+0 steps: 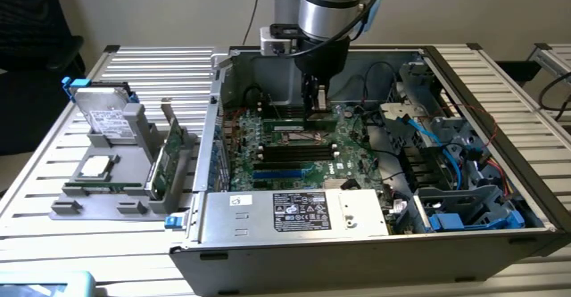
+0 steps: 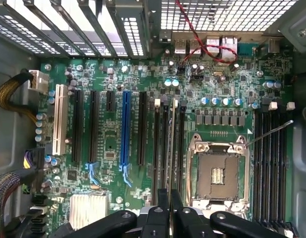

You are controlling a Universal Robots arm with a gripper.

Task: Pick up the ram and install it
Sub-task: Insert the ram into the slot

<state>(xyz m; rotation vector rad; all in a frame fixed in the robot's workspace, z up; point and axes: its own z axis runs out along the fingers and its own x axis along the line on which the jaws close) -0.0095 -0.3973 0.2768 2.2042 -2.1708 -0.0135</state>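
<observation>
End effector (image 2: 171, 210) is clenched on the long, thin green ram stick (image 2: 172, 144), which shows edge-on between its black fingers (image 2: 163, 215). Beyond them the stick lines up with the long black memory slots (image 2: 157, 148) beside the silver processor socket (image 2: 218, 171) on the green motherboard (image 2: 109, 146). Pick-up looks done. Whether the stick is seated, I cannot tell.

The arm (image 1: 325, 9) is cut off by the exterior view's top edge, so we cannot see its upper part. In the wrist view the ram (image 2: 172, 148) faces us edge-on. Its chips and label are hidden, and the end nearest the camera disappears between the fingers (image 2: 162, 210) of the end effector (image 2: 170, 196), whose body the view's edge cuts off. On the power supply (image 1: 357, 218), the print on the white label (image 1: 299, 211) is too small for us to read.
</observation>
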